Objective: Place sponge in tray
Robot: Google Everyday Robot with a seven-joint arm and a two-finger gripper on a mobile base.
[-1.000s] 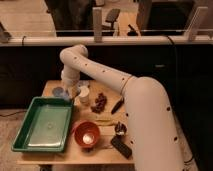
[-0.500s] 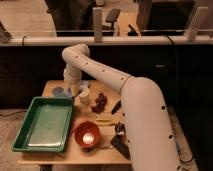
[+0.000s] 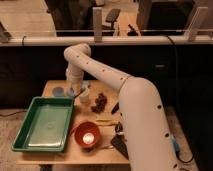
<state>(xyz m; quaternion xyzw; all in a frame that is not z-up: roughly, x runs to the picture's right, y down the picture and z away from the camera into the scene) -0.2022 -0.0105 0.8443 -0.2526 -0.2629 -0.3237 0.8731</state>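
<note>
Wooden surface (image 3: 51,86): gripper (image 3: 76,93) raised near the back edge, its grip impossible to tell; green tray (image 3: 42,125) holds no sponge yet.

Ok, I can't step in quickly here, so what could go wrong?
The hand is raised behind the green tray, crowded between a blue disc and a pale cup. It could knock the cup over or bump the disc by mistake. Swinging to the tray, it might clip the raised rim.

Looking like an office turned robot lab.
A black swivel office chair (image 3: 113,16) is standing upper centre behind a pale railing (image 3: 150,40); the gripper (image 3: 75,93) is hanging centre-left over a light wooden table (image 3: 50,87).
</note>
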